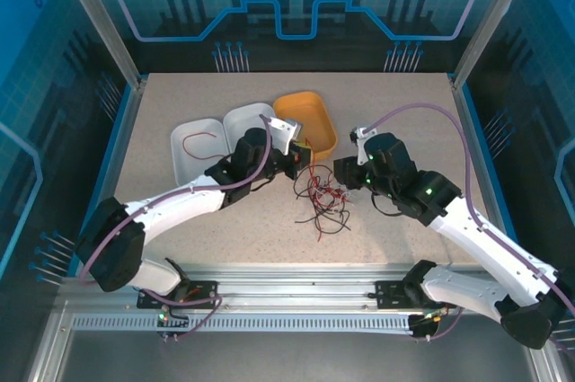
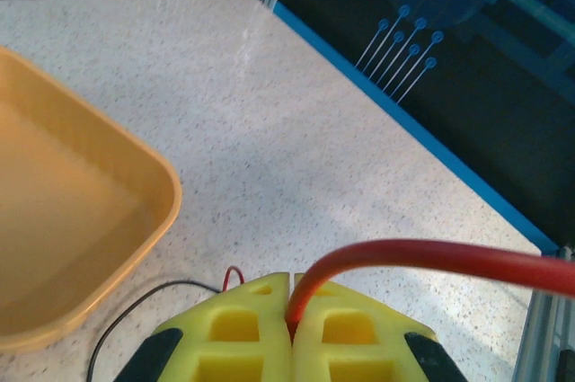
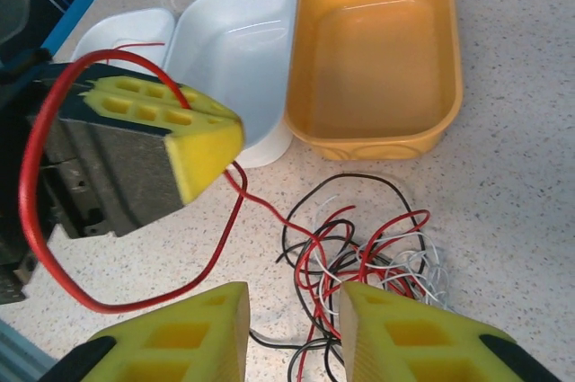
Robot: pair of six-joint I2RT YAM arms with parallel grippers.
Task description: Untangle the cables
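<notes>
Mid-table, just near of the orange tray [image 1: 301, 112], the tangle of cables [image 1: 323, 198] is lying on the speckled table [image 1: 404, 112], with red, black and whitish strands crossing one another in a loose heap. The left gripper [image 1: 299, 159] is reaching in from the left, sitting beside the tray's near corner and at the tangle's left edge. Its yellow pads are pressing together on one red cable [image 2: 431, 256], which is coming out of the seam between them and arcing off to the right in the left wrist view. From the right wrist, that red cable [image 3: 31, 184] is sweeping in a wide loop around the left gripper [image 3: 211, 144] and trailing down into the tangle [image 3: 359, 256]. One black strand [image 2: 117, 319] is curling on the table beside the orange tray [image 2: 72, 220]. The right gripper [image 3: 292, 310] is hanging at the right side of the heap with jaws apart, clamping nothing, strands showing on the table through the gap. Two white trays [image 1: 193, 159] are sitting left of the orange one, touching side by side. A single red wire [image 1: 199, 137] is lying in the leftmost tray.
</notes>
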